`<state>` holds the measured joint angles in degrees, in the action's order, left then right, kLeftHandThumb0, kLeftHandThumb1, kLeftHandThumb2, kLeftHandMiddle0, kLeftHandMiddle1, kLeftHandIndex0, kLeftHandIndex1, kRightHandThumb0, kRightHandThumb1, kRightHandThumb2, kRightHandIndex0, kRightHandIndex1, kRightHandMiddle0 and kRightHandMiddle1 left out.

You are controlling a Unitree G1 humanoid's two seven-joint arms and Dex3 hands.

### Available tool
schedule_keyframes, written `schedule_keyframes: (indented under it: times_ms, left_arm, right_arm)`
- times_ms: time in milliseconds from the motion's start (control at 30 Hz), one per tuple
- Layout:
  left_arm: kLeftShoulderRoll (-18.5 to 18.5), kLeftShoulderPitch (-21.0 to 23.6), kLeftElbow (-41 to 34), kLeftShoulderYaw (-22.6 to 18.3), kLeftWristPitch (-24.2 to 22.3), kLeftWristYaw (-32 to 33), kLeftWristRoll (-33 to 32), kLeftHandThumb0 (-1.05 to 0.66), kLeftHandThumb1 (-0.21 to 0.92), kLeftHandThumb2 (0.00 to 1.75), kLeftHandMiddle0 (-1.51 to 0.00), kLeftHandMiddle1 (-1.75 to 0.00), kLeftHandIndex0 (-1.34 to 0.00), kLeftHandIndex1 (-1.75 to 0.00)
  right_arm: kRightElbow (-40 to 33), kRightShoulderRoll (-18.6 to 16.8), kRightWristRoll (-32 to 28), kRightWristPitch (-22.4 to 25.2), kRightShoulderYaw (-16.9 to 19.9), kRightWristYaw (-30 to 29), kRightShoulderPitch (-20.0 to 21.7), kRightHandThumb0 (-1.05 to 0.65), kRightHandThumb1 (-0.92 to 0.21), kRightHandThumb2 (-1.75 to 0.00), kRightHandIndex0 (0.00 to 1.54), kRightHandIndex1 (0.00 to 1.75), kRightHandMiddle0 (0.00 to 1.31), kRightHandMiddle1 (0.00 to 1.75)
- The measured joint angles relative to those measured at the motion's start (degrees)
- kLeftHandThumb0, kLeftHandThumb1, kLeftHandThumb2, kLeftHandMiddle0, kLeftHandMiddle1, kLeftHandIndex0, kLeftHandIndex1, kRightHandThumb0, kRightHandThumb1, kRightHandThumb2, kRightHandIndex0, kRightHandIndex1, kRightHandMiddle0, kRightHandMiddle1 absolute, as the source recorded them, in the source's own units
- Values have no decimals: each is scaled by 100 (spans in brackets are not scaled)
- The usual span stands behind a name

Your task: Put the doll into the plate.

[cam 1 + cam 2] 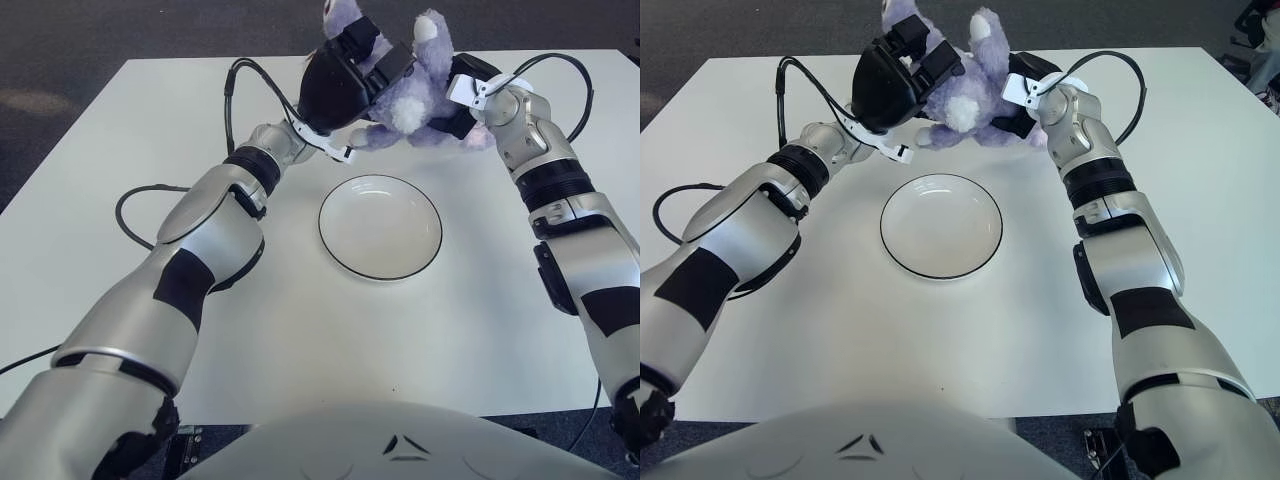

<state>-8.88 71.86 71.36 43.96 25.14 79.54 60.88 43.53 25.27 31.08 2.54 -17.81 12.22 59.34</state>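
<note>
A purple plush doll (412,100) with white paws is held up in the air behind the plate, between both hands. My left hand (345,78) grips it from the left, black fingers wrapped over its body. On its right side my right hand (462,100) presses against the doll, partly hidden behind it. The white plate (380,226) with a thin black rim lies empty on the white table (300,330), in front of and below the doll. Part of the doll's body is hidden by the hands.
A black cable (135,205) loops across the table to the left of my left forearm. Another cable (560,75) arches over my right wrist. Dark floor (150,25) lies beyond the table's far edge.
</note>
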Motion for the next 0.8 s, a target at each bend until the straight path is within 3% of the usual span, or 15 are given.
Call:
schedule_keyframes:
  times_ms: [100, 200, 367, 567, 800]
  left_arm:
    - [-26, -46, -112, -115, -43, -185, -140, -36, 87, 59, -50, -160, -23, -175]
    - [-73, -110, -248, -237, -77, -408, -272, -60, 90, 64, -34, -138, -7, -156]
    - [-165, -290, -498, -496, 7, -877, -606, -72, 92, 68, -23, -117, -1, -120]
    - [-302, -522, -782, -1042, 444, -1637, -1316, -77, 92, 76, -20, -113, 0, -106]
    - [-321, -740, -961, -1777, 889, -2842, -2352, -80, 92, 82, -14, -105, 0, -102]
  right_arm:
    - [-29, 0, -1, 114, 6, -95, -44, 0, -2, -161, 87, 160, 62, 175]
    - [-124, 0, -13, 228, 50, -211, -169, 0, -1, -162, 88, 160, 63, 175]
    - [-277, 1, -56, 287, 119, -395, -427, 0, 1, -163, 89, 160, 64, 175]
    - [-399, 1, -51, 50, 166, -862, -698, 0, 1, -164, 90, 158, 64, 175]
    - [-762, -112, -85, 157, 380, -1328, -1005, 0, 5, -164, 97, 148, 68, 175]
